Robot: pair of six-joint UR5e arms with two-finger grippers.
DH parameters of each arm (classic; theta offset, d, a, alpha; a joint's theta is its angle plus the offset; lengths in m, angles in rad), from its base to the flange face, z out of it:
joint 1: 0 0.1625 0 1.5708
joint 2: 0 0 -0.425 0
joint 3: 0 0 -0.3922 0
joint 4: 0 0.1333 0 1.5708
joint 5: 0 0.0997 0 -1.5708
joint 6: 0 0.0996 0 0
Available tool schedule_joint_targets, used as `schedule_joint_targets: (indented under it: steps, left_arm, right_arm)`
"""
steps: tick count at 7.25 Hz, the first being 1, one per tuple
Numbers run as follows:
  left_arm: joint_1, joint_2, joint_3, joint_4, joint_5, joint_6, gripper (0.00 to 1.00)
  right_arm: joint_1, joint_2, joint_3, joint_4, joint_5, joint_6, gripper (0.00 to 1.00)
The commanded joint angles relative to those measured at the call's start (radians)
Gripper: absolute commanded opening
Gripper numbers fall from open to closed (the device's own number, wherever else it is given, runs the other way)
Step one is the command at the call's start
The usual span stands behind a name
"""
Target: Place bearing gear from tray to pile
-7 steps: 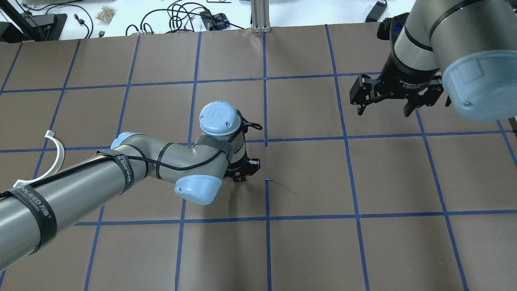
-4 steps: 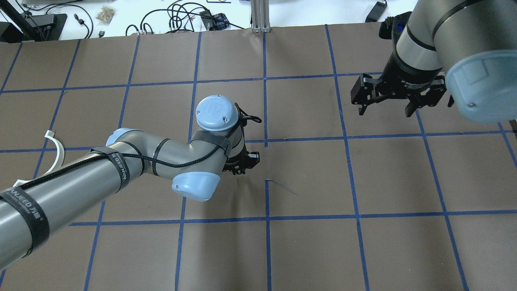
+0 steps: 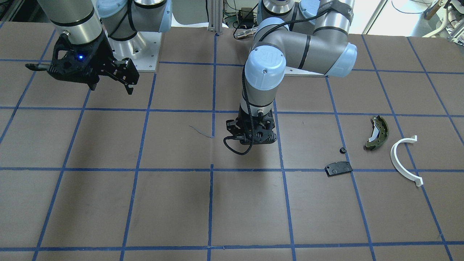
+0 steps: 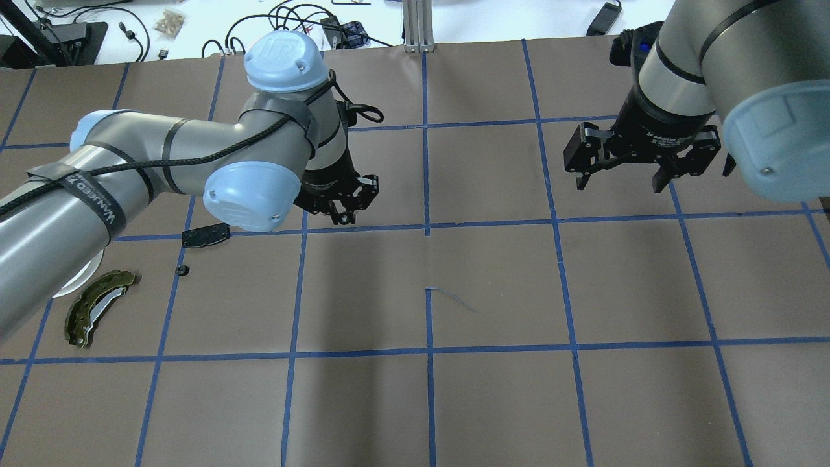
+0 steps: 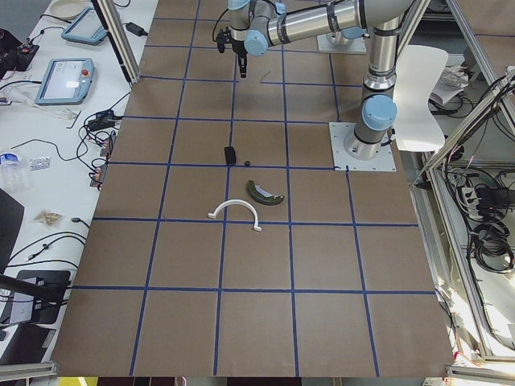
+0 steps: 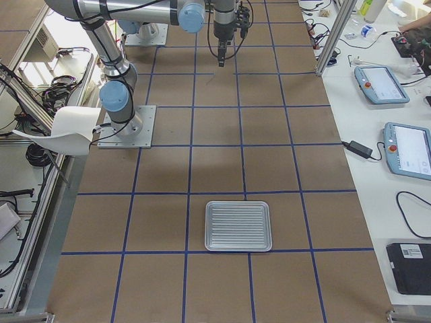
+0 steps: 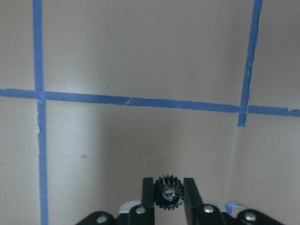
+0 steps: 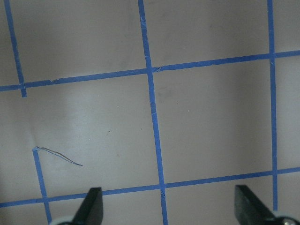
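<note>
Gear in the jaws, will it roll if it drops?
Probably, if it lands on edge: the gear is round and toothed. It looks tiny, so likely light. The left gripper pinches only its teeth, so it might slip.

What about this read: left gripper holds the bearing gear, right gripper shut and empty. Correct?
Not quite: the right gripper is open, not shut, and empty, per the right wrist view. The left gripper does hold the bearing gear.
</note>
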Motion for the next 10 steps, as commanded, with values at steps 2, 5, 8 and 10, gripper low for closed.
schedule_joint_targets:
  steps: [2,5,8,10]
  left_arm:
    - [0.261,0.132,-0.152,-0.018,0.057,0.370,0.00]
    - [0.638,0.152,-0.196,-0.012,0.055,0.855,0.00]
    - [0.711,0.089,-0.219,0.017,0.057,0.946,0.00]
    - [0.711,-0.001,-0.279,0.202,0.057,0.932,0.00]
  right_arm:
    - [0.000,0.000,0.001,0.001,0.005,0.000,1.00]
    - [0.003,0.003,0.006,0.001,0.010,0.000,1.00]
    - [0.003,0.001,0.006,0.001,0.010,0.000,1.00]
    - [0.002,0.003,0.006,0.001,0.010,0.000,1.00]
